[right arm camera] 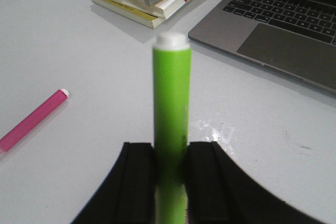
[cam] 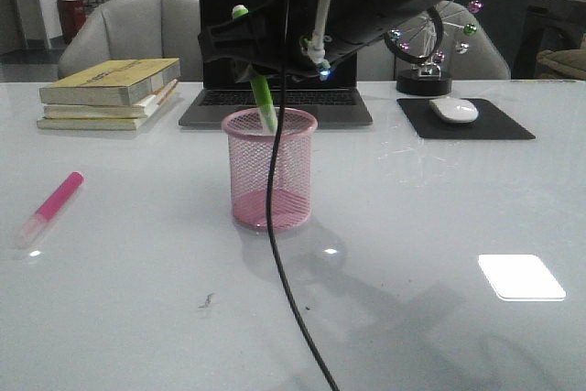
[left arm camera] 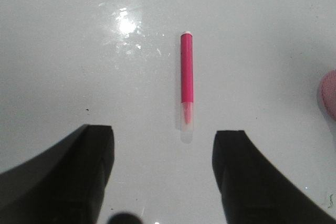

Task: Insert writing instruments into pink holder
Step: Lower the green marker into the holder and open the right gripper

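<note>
Across the white table [cam: 439, 226], the biggest things sit at the far edge: an open laptop [cam: 275, 103] in the middle, a stack of books [cam: 110, 93] to its left, and a black mouse pad [cam: 465, 120] with a white mouse [cam: 454, 110] to its right. Nearer the middle stands the pink holder [cam: 270, 169], upright, just in front of the laptop. Above it hangs the right gripper [right arm camera: 170, 166], its jaws clamped on the green highlighter [right arm camera: 171, 103]; the wrist view shows the marker squeezed between the two black fingers [right arm camera: 134, 182] with its barrel and white end sticking out well beyond them. From the front, the green highlighter slants down with its lower end inside the holder's rim, while its middle is hidden by the gripper. Well to the left lies the pink highlighter [cam: 53, 206], flat on the table and apart from the holder. The left gripper [left arm camera: 164, 177] hovers over it with jaws spread wide apart; the marker lies between the two fingers' lines but beyond their tips, its clear cap pointing toward the gap, touching neither finger.
</note>
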